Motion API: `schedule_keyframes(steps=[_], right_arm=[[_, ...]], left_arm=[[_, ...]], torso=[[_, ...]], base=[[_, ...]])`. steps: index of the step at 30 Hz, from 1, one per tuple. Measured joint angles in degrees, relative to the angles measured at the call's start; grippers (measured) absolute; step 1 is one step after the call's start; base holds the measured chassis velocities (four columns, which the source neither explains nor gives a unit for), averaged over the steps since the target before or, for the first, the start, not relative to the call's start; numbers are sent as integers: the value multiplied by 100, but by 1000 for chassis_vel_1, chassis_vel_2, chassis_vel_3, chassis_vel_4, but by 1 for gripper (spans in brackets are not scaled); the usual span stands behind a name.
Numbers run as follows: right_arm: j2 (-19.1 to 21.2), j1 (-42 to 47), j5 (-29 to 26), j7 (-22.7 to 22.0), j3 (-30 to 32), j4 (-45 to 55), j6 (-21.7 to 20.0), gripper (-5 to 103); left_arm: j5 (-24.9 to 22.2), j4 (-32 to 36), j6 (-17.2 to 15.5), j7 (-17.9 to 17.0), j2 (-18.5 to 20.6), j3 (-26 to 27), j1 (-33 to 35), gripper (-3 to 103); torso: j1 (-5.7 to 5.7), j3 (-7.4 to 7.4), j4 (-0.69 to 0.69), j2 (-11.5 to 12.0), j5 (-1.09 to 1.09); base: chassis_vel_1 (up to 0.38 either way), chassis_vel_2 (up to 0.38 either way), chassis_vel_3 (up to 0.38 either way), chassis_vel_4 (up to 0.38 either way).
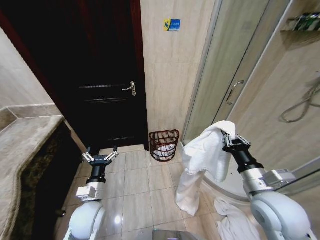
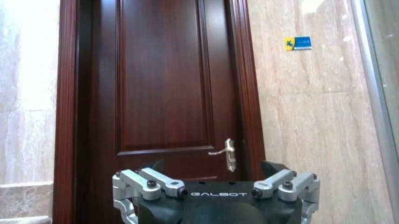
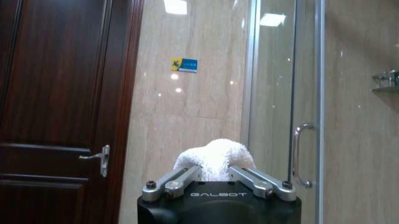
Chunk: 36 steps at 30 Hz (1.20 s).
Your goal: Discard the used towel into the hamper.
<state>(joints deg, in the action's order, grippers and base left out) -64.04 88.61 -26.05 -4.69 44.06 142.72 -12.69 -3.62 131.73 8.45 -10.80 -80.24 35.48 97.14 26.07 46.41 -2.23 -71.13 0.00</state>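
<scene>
The used towel (image 1: 199, 159) is white and hangs in long folds from my right gripper (image 1: 228, 137), which is shut on its top end at about chest height, right of centre. In the right wrist view the fingers pinch a white bunch of the towel (image 3: 215, 156) inside the right gripper (image 3: 215, 171). The hamper (image 1: 164, 145), a dark reddish-brown wire basket, stands on the floor against the wall, ahead and to the left of the towel, with something white inside. My left gripper (image 1: 100, 156) is held low at the left, open and empty, and the left gripper (image 2: 218, 183) faces the door.
A dark wooden door (image 1: 107, 75) with a metal handle (image 2: 225, 153) stands behind the left arm. A glass shower door (image 1: 235, 75) is on the right. A stone counter (image 1: 20, 150) runs along the left. Another white cloth (image 1: 231, 220) lies on the floor at bottom right.
</scene>
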Motion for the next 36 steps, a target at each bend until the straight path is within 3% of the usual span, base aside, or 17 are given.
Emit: schedule_keyframes(steps=[20, 36], right_arm=[[38, -141, -26, 0, -20, -198, 13, 4], [74, -217, -34, -38, -11, -254, 63, 4]], left_arm=[[32, 53, -61, -18, -43, 7, 24, 100], [39, 42, -73, -23, -56, -5, 18, 100]], torso=[[0, 0, 0, 0, 0], [0, 0, -1, 0, 0]], base=[[-48, 80, 46, -82], [15, 180, -16, -173]])
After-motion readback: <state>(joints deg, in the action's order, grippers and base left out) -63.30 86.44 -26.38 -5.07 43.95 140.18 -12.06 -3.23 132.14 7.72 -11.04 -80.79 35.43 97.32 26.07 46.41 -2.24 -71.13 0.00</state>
